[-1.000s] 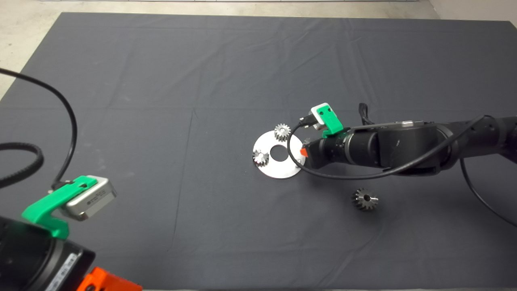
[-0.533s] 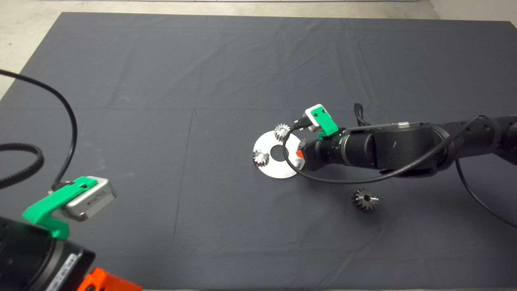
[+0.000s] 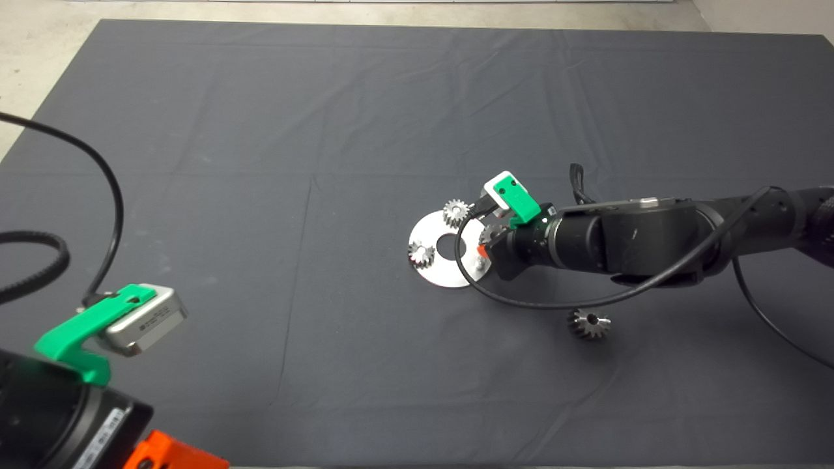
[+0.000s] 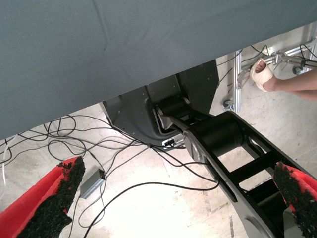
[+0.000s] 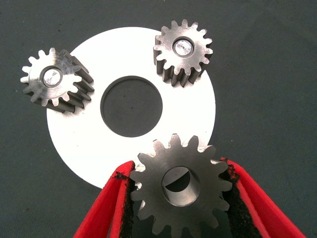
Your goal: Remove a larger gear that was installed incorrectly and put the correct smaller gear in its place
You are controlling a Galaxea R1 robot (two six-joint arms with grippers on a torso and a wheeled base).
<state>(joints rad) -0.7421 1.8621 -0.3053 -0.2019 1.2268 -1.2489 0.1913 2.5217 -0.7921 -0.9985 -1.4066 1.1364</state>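
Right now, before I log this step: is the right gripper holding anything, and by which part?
Yes: the right gripper holds the smaller gear by its toothed rim, one pad on each side.

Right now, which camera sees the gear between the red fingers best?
The right wrist view. The smaller gear sits close up in the right gripper, with its teeth and centre hole clear. The head view shows only a bit of it beside the arm. The parked left gripper has a wrist view of no gears.
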